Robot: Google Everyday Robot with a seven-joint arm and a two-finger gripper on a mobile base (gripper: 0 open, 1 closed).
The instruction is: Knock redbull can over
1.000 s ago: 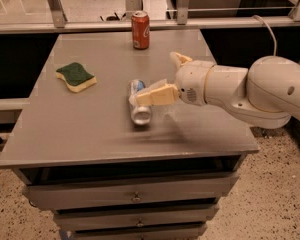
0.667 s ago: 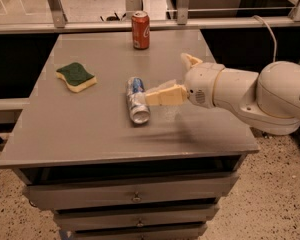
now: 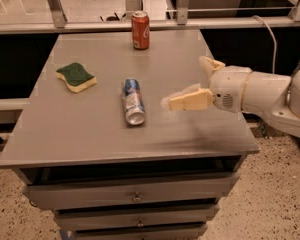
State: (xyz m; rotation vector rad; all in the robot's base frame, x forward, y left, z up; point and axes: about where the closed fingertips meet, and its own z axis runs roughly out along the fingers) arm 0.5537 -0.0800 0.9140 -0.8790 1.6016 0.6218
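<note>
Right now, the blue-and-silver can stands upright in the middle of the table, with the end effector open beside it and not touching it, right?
Not quite. The redbull can lies on its side on the table, as the camera view shows. The end effector is indeed open beside it, not touching it.

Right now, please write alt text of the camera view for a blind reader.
The redbull can lies on its side on a grey table, with the open gripper right of it. A green-yellow sponge and an upright red soda can sit farther back.
</note>
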